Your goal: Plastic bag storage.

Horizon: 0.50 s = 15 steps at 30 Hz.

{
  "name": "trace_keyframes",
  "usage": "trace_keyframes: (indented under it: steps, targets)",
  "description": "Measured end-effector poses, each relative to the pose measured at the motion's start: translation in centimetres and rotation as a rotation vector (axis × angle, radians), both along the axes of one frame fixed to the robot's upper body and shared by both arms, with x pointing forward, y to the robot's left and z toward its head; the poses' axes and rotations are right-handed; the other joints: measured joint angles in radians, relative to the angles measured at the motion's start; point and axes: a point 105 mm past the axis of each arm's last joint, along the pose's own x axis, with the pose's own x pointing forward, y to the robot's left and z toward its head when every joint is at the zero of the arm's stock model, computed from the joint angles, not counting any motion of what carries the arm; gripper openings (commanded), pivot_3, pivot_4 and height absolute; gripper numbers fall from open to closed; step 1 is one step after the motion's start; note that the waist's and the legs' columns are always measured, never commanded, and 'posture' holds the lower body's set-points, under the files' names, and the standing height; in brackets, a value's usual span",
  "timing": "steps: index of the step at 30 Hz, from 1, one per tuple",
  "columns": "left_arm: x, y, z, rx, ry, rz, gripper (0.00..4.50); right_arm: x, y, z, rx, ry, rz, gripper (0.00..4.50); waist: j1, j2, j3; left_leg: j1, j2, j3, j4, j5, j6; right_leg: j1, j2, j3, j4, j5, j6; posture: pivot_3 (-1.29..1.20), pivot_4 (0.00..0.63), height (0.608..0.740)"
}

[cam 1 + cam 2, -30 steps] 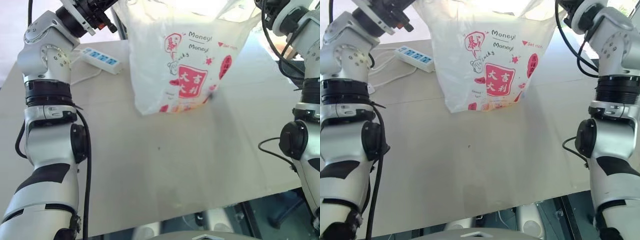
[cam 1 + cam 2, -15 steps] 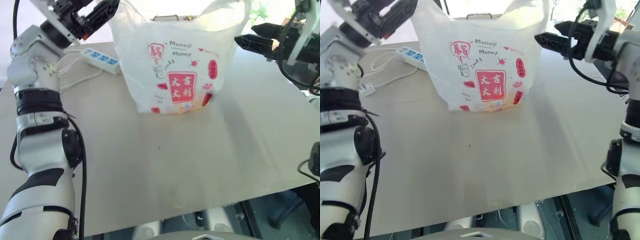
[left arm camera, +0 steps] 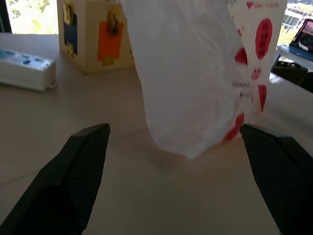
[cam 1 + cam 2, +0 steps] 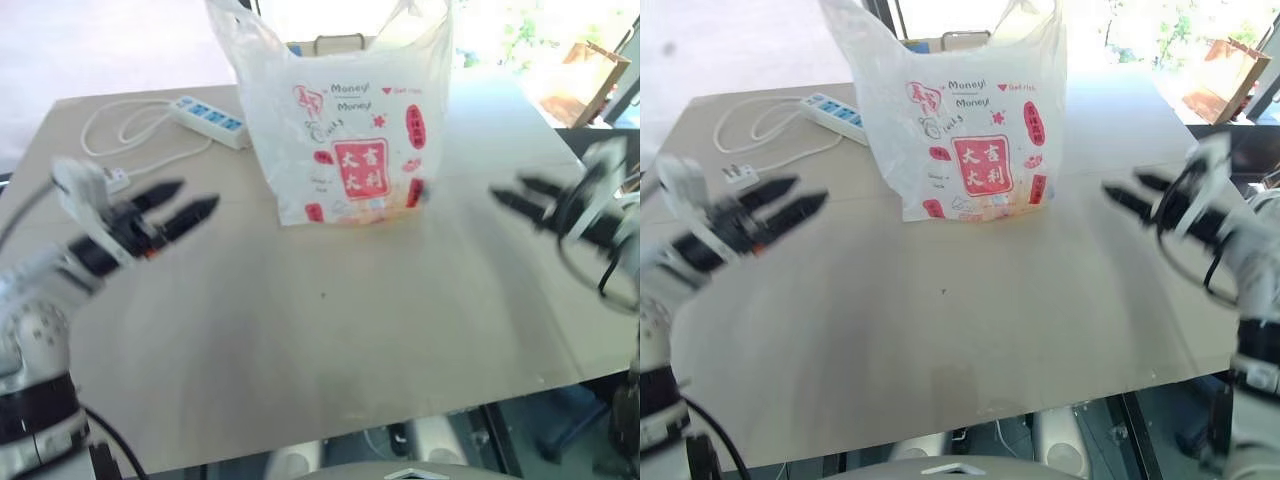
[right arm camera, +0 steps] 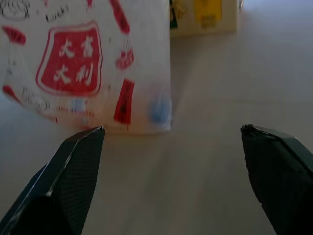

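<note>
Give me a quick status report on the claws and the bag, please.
Left claw open, empty. Right claw open, empty. Plastic bag standing on the table between them, unheld. Nothing in the way; power strip off to the left.

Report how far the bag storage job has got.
Done: the translucent white plastic bag with red print stands on the beige table, released. In hand: nothing; the left tool and right tool hang open on either side of it. Left: only drawing the arms back.
</note>
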Motion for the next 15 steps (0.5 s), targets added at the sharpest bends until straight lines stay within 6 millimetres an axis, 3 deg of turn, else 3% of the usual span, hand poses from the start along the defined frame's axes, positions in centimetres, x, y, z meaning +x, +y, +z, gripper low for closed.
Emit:
trace_keyframes:
  steps: [1, 4, 7, 10, 15]
  targets:
    - [-1.0, -0.5, -1.6, 0.038, 0.031, 0.033, 4.47, -0.8, 0.6, -1.7, -0.05, -0.003, 0.028, 4.5, 0.009, 0.001, 0.001, 0.004, -0.001, 0.0, 0.001, 0.001, 0.0, 0.003, 0.001, 0.001, 0.0, 0.001, 0.0, 0.0, 0.15, 0.739]
    - [-3.4, -1.9, -6.5, 0.123, 0.122, 0.083, 4.47, -2.6, 1.6, -4.5, -0.131, -0.075, 0.073, 4.5, 0.012, 0.002, 0.0, 0.034, 0.003, 0.004, -0.004, -0.001, 0.0, 0.033, 0.002, 0.002, -0.008, -0.002, -0.004, 0.0, 0.15, 0.739]
    - [-4.7, -2.7, -9.8, 0.154, 0.145, 0.154, 4.47, -3.4, 2.1, -6.7, -0.152, -0.106, 0.095, 4.5, 0.012, 0.002, 0.0, 0.035, 0.004, 0.008, -0.002, 0.0, 0.0, 0.033, 0.002, 0.004, -0.007, -0.003, -0.003, 0.0, 0.15, 0.739]
    - [-5.3, -3.6, -11.0, 0.173, 0.139, 0.188, 4.47, -3.6, 1.6, -7.3, -0.16, -0.124, 0.087, 4.5, 0.015, 0.002, 0.0, 0.034, 0.004, 0.01, -0.001, 0.0, 0.0, 0.032, 0.002, 0.005, -0.005, -0.002, -0.005, 0.0, 0.15, 0.739]
    - [-5.3, -4.5, -10.7, 0.195, 0.079, 0.203, 4.47, -3.8, 1.0, -8.1, -0.166, -0.119, 0.078, 4.5, 0.015, 0.001, -0.001, 0.033, 0.006, 0.009, -0.002, 0.0, 0.0, 0.031, 0.004, 0.005, -0.005, -0.002, -0.006, 0.0, 0.15, 0.739]
